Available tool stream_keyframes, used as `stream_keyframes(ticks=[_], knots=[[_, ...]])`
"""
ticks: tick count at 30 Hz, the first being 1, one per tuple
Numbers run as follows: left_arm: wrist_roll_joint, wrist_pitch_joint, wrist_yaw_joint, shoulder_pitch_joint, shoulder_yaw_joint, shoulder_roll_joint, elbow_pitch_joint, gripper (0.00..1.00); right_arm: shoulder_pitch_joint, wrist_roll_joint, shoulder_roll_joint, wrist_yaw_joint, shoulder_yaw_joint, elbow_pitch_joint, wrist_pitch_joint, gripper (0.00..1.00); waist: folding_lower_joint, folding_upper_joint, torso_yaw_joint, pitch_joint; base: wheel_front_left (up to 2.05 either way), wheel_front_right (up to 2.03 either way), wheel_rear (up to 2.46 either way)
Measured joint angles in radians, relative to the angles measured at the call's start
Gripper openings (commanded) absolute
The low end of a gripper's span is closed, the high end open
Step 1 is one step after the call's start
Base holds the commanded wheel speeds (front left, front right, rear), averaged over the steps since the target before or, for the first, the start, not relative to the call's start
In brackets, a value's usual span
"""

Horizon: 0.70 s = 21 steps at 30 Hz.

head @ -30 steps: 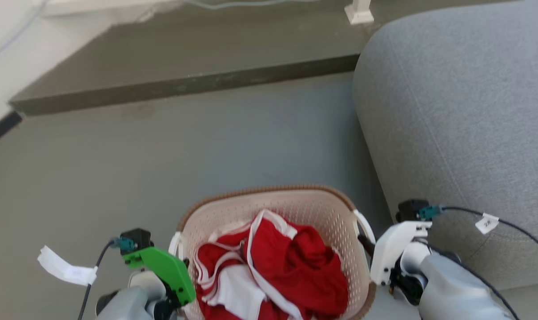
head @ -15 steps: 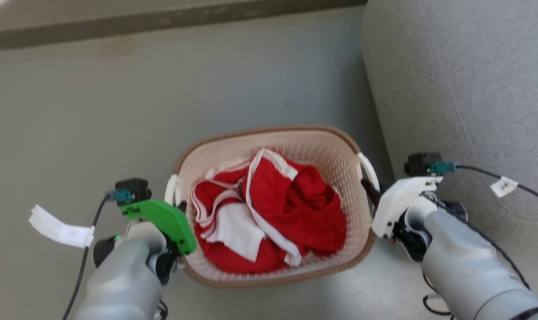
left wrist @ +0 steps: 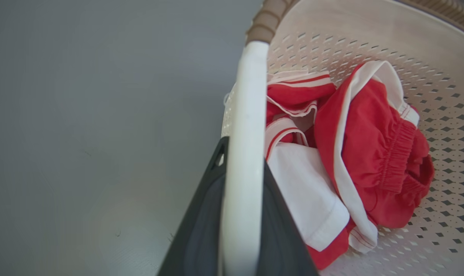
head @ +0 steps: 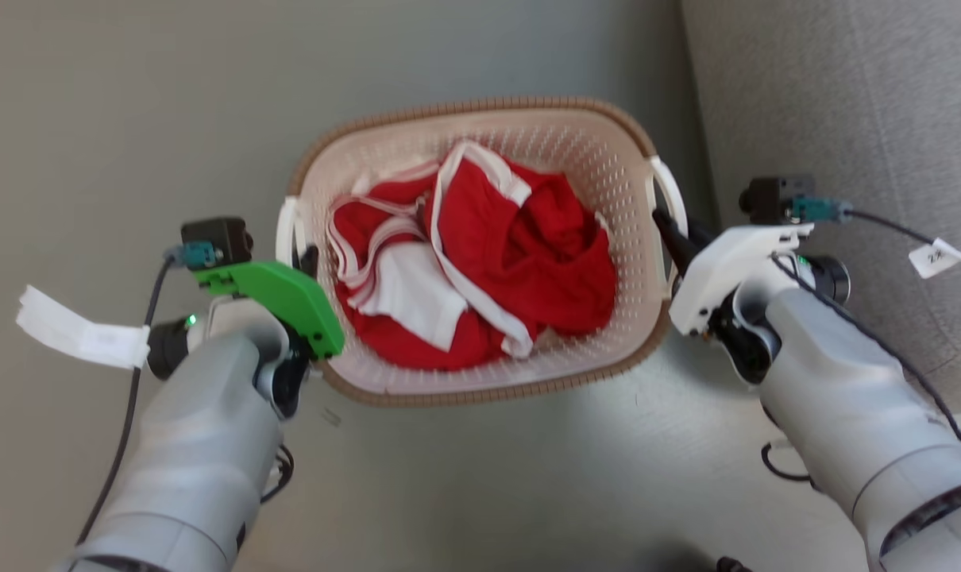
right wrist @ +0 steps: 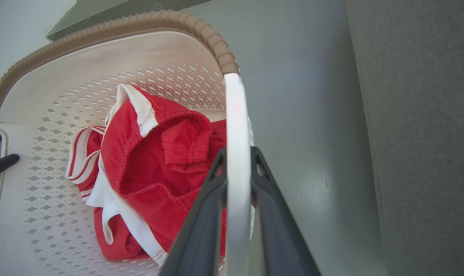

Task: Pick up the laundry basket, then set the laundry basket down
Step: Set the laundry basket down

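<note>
Laundry basket gripped at both white handles: left hand clamped on one, right hand on other. Basket seemingly just off floor, beside grey sofa. Carry step judged in hand; level, even lowering called for next.

The robot's head has tipped downward. The basket, cut off at the bottom edge of the head view a second ago, now sits whole, higher and slightly larger there. More of the left forearm and right forearm shows.
</note>
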Motion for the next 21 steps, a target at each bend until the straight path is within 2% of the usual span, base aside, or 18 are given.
stream_keyframes(ticks=[9,21], knots=[[0.027,-0.041,0.023,-0.106,0.002,0.008,-0.014,0.00,-0.103,-0.033,-0.015,0.000,0.012,-0.016,-0.034,0.00,0.0000,0.0000,0.006,0.129,0.00,0.00,0.00],[0.033,-0.082,0.031,-0.178,0.019,0.015,-0.014,0.00,-0.187,-0.058,-0.027,0.000,0.029,-0.024,-0.057,0.00,0.0000,0.0000,0.018,0.267,0.00,0.00,0.00]])
